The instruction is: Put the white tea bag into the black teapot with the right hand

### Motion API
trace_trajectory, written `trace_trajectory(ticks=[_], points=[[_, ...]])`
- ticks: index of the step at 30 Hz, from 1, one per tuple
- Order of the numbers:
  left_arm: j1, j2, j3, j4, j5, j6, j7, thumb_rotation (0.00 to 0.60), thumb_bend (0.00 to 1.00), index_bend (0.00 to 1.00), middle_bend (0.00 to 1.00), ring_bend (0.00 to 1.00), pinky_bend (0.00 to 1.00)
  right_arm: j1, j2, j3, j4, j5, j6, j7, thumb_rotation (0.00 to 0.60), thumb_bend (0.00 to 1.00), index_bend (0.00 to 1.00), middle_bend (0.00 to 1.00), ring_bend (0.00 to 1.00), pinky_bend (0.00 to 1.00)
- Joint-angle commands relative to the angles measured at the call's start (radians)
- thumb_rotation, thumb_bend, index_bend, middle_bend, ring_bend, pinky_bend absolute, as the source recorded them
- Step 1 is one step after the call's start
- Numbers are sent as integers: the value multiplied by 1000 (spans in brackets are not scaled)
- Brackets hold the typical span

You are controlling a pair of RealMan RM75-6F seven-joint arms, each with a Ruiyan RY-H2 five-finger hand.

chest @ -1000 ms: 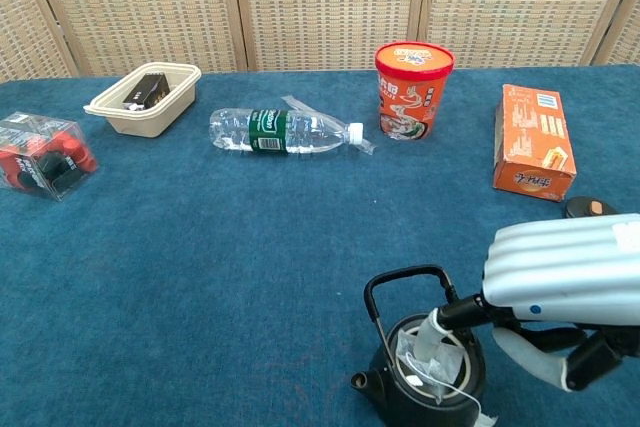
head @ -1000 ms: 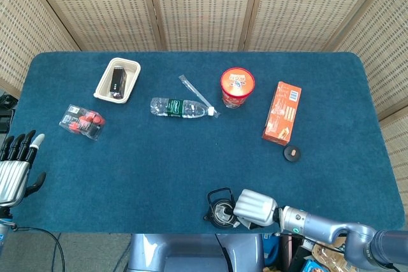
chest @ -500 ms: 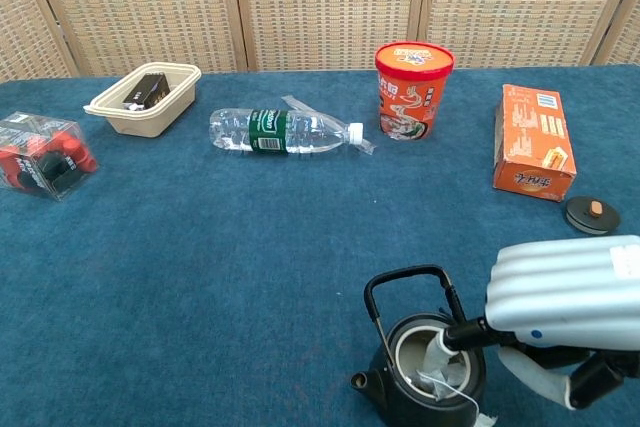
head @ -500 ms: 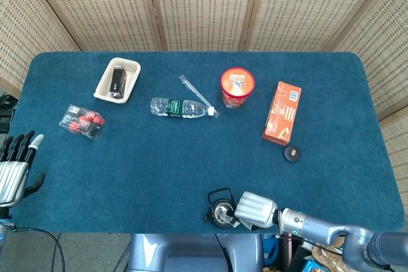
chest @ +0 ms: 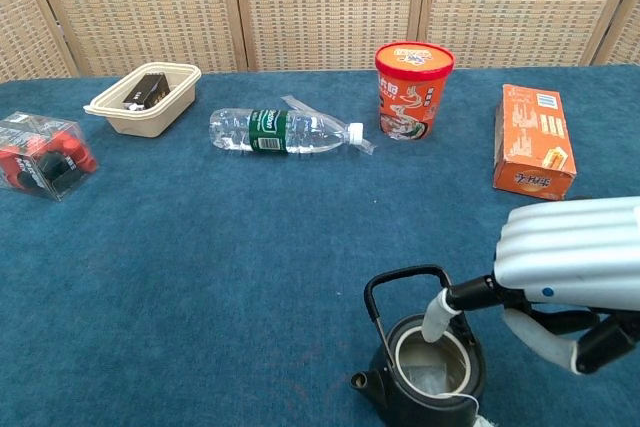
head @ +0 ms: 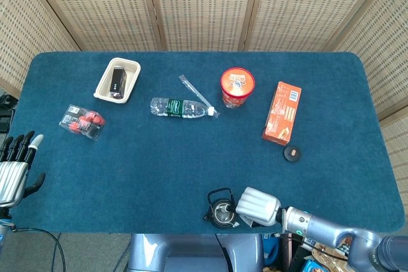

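The black teapot stands open-topped at the table's near edge, its handle upright; it also shows in the head view. The white tea bag lies inside the pot, and its string hangs over the near rim. My right hand hovers just right of and above the pot, one fingertip over the rim, holding nothing. In the head view the right hand sits beside the pot. My left hand rests off the table's left edge, fingers apart and empty.
The teapot's lid lies near an orange box. A red cup, a lying water bottle, a beige tray and a clear pack of red items sit further back.
The tea bag has gone from under my right fingertip at the teapot's mouth further down into the pot. The right hand lifted slightly. The left hand stayed put.
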Motion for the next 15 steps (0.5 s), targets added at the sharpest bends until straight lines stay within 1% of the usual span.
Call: trace_trajectory(ticks=[1, 12, 13, 15], points=[[0, 0, 0, 1, 0, 0, 0, 600, 369, 34, 0, 0, 0, -1, -1, -2, -1, 1, -4, -3, 486, 1000, 253, 990, 990, 1000], [1, 1, -1, 3, 1, 3, -3, 600, 369, 34, 0, 0, 0, -13, -17, -6, 7, 11, -17, -21, 486, 1000, 253, 990, 990, 1000], [1, 1, -2, 2, 0, 4, -5, 600, 369, 34, 0, 0, 0, -20, -6, 8, 4, 19, 11, -17, 486, 1000, 253, 990, 990, 1000], [1, 0, -3, 3, 0, 4, -5, 600, 369, 34, 0, 0, 0, -29, 9, 17, 0, 25, 39, -9, 488, 1000, 253, 989, 990, 1000]])
